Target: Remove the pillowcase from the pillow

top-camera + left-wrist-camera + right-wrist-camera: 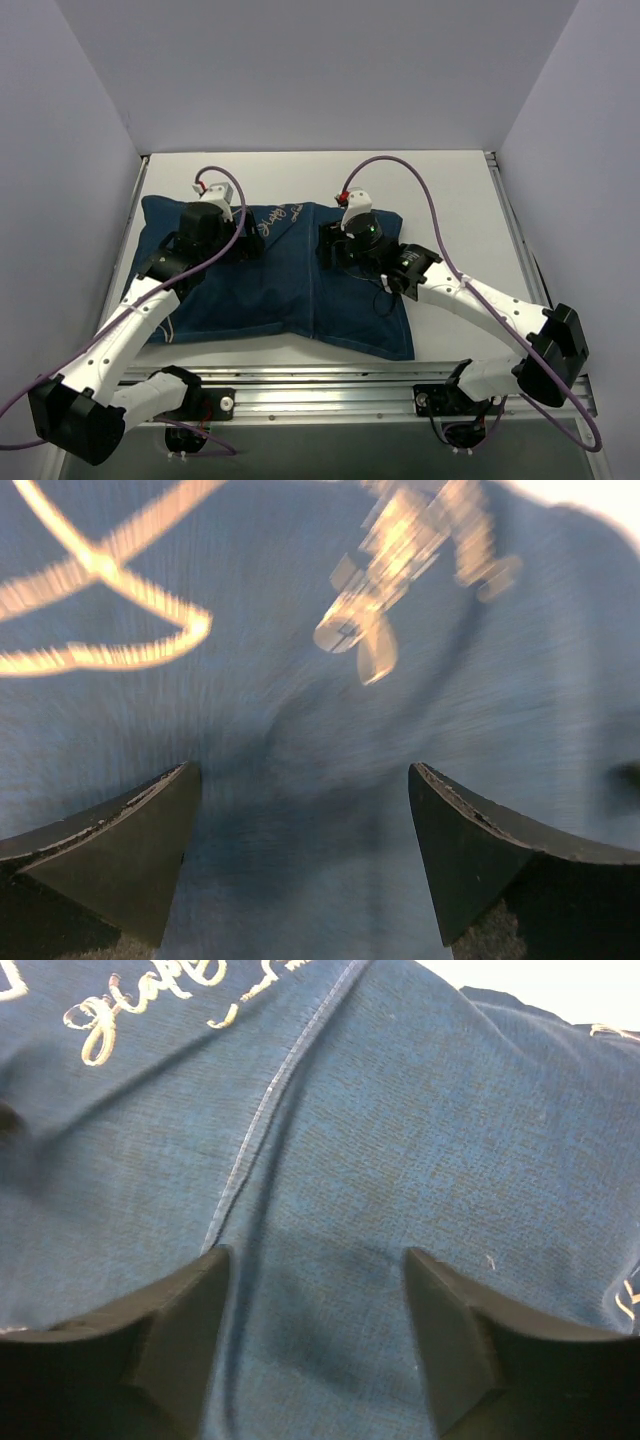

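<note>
left claw (300,772) parted, right claw (315,1255) (likewise) parted

The pillowcase (420,1150) is matt, finely woven cloth. On my left hand (300,770) the fingers (110,850) are matt black, edges scuffed. The table (450,185) is smooth white.

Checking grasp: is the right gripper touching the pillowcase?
Cannot tell: right wrist view shows the right gripper, jaws open, close over the pillowcase; no plain contact or gap.

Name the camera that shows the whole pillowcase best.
Top external: the entire navy pillowcase is in frame, edge to edge. Left wrist shows only a blurred patch with white drawing; right wrist, a close patch with seam and lettering.
</note>
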